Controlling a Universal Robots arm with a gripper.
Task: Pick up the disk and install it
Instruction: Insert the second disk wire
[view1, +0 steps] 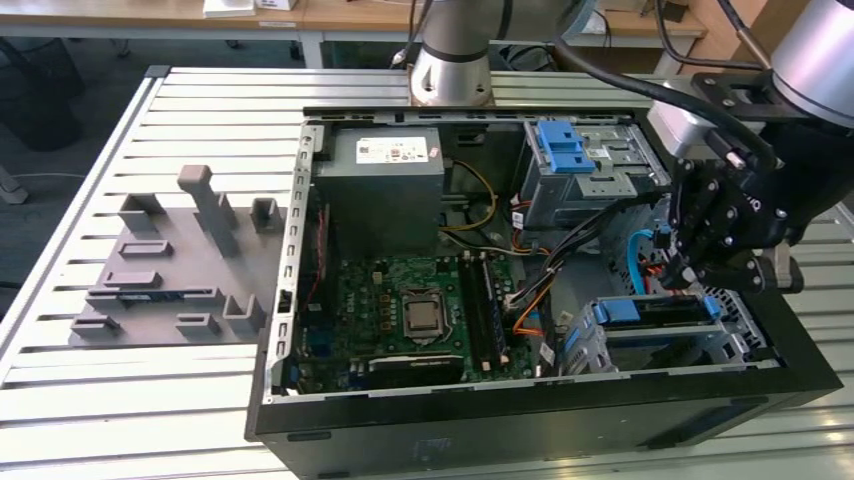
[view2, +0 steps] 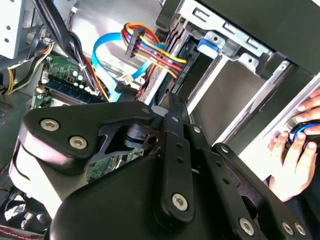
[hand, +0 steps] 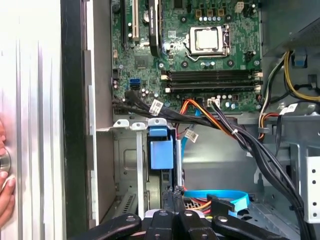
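Observation:
The disk (view1: 650, 312) stands edge-on in the metal drive cage (view1: 727, 345) at the front corner of the open computer case, on the exterior view's right. Its blue plastic end (hand: 161, 150) shows at the cage mouth in the first wrist view. My gripper (view1: 683, 282) hangs just above the cage, a short way off the disk's blue end. Its black fingers (hand: 175, 195) are pressed together with nothing between them, and in the second wrist view they meet at a narrow tip (view2: 170, 100).
A bundle of black, orange and blue cables (hand: 225, 125) runs between the cage and the motherboard (view1: 414, 300). The grey power-supply box (view1: 387, 185) and a second bay with a blue latch (view1: 567, 150) sit at the back. A person's hand (view2: 295, 150) rests outside the case wall. A grey fixture (view1: 174, 270) lies on the table.

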